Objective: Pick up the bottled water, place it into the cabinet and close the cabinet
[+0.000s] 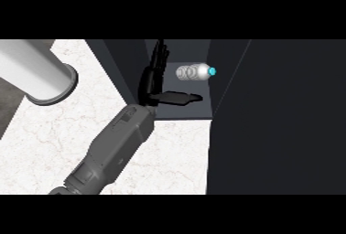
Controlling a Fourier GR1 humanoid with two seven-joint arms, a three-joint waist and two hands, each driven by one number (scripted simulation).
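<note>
Cabinet: dark, fills right side, standing on the pale marbled counter. Grey cylinder lies at upper left. One forearm rises from lower edge; which arm, cannot tell. Its robot hand sits inside the cabinet opening, fingers straight, thumb out sideways, holding nothing. Bottled water lies on its side inside the cabinet, just beside the fingers, blue cap toward right.

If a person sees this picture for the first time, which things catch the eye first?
First the bottled water, with its bright blue cap, lying on its side inside the dark cabinet. Just below it, a black hand reaches into the opening, fingers straight, not holding the bottle. At upper left, a pale cylinder stands out on the marble counter.
</note>
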